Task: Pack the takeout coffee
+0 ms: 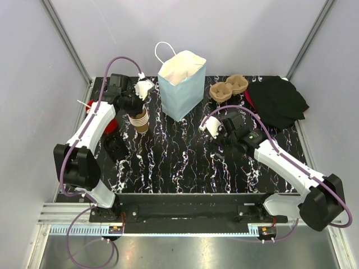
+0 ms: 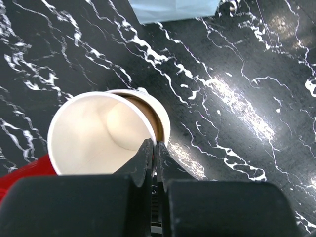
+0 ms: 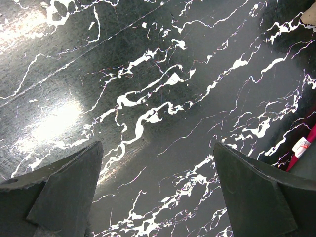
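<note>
My left gripper (image 2: 154, 143) is shut on the rim of a tan paper cup (image 2: 94, 128) with a pale inside, one finger inside it and one outside. This cup is the top one of the stack of nested tan cups (image 1: 140, 120), whose lower rim (image 2: 162, 121) shows just beneath it. In the top view my left gripper (image 1: 134, 108) is right over the stack, left of the bag. A round black object stands at the table's left side. My right gripper (image 3: 158, 148) is open and empty above bare marble, at mid-right in the top view (image 1: 220, 137).
A pale blue paper bag (image 1: 180, 84) stands open at the back centre. The brown pulp carrier (image 1: 228, 88) lies to its right, next to a black cloth (image 1: 277, 101). A red object (image 1: 109, 124) lies under my left arm. The metal frame rail runs along the near edge.
</note>
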